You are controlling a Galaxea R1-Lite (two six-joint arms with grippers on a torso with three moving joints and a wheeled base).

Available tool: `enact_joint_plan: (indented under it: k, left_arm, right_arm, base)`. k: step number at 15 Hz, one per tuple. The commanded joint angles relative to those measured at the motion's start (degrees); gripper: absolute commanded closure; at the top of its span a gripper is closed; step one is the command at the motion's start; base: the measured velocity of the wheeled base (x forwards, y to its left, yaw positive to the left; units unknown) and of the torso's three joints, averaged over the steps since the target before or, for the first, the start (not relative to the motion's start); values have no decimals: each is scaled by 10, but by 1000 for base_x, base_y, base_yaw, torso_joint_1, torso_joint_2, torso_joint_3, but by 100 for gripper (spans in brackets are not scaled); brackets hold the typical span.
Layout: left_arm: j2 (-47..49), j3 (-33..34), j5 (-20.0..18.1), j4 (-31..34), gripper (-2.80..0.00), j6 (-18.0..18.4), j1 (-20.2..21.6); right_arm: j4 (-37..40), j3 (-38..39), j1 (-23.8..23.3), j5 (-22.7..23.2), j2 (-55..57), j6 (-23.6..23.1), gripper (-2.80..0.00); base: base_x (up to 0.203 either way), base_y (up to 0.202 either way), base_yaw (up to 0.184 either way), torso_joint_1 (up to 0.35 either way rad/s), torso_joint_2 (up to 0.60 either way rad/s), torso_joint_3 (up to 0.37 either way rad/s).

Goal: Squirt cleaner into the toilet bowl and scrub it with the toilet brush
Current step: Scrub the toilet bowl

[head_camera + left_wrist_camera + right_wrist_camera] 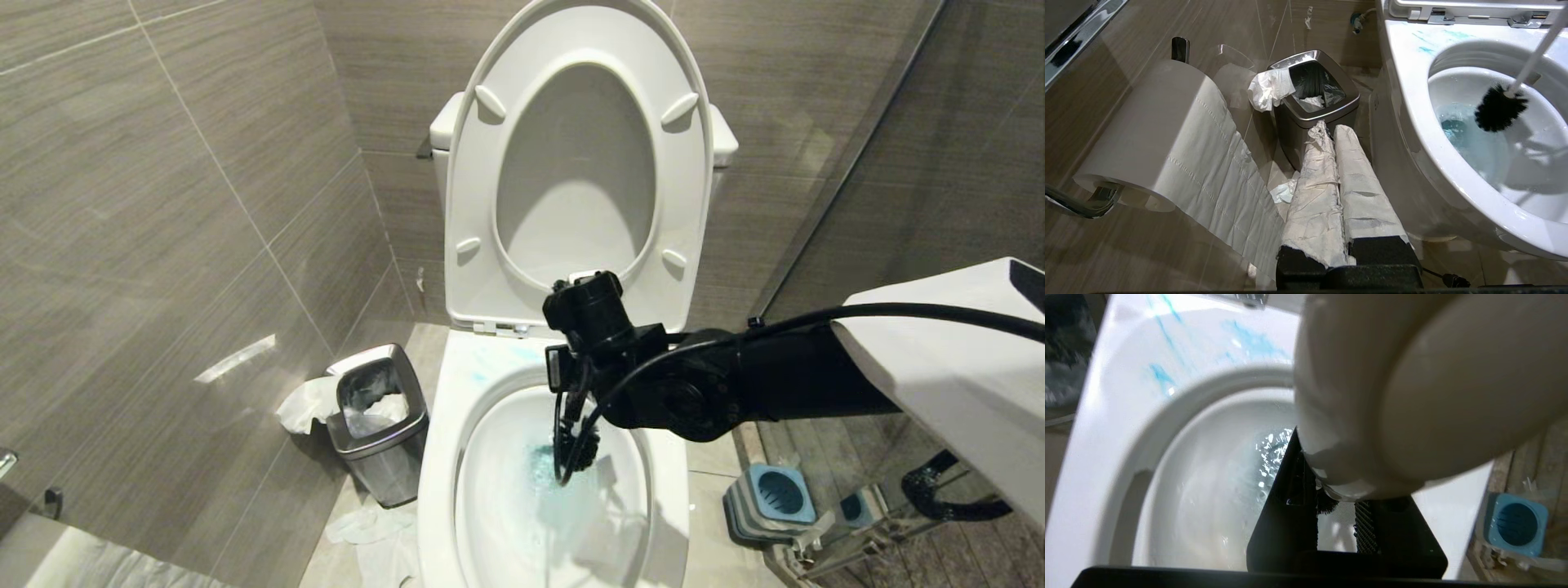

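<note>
The white toilet bowl stands open with its seat and lid raised. Turquoise cleaner tints the water and streaks the back rim. My right gripper reaches in from the right above the bowl, shut on the toilet brush. The handle's rounded end fills the right wrist view. The black bristle head hangs low inside the bowl, close to the tinted water. My left gripper is parked low beside the toilet, shut, its fingers wrapped in white paper.
A steel waste bin with tissue stands left of the toilet, with crumpled paper on the floor around it. The blue-topped brush holder sits on the floor to the right. A toilet paper roll hangs on the left wall.
</note>
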Motion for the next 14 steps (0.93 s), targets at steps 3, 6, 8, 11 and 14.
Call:
enact_joint_plan:
  k: [3,6,8,11,14]
  left_arm:
    - [0,1,0,0,0,0,0]
    - [0,1,0,0,0,0,0]
    - [0,1,0,0,0,0,0]
    - [0,1,0,0,0,0,0]
    - [0,1,0,0,0,0,0]
  right_arm:
    - [-6,122,4,20,-85,1,0]
    - [-7,163,39,24,-104,23,0]
    - [-7,180,71,23,-109,42,0]
    - [-7,180,113,23,-100,54,0]
    - [-6,126,123,22,-63,51,0]
  base:
    - [0,0,0,0,0,0]
    - [0,0,0,0,0,0]
    - [0,0,0,0,0,0]
    - [0,0,0,0,0,0]
    - [0,0,0,0,0,0]
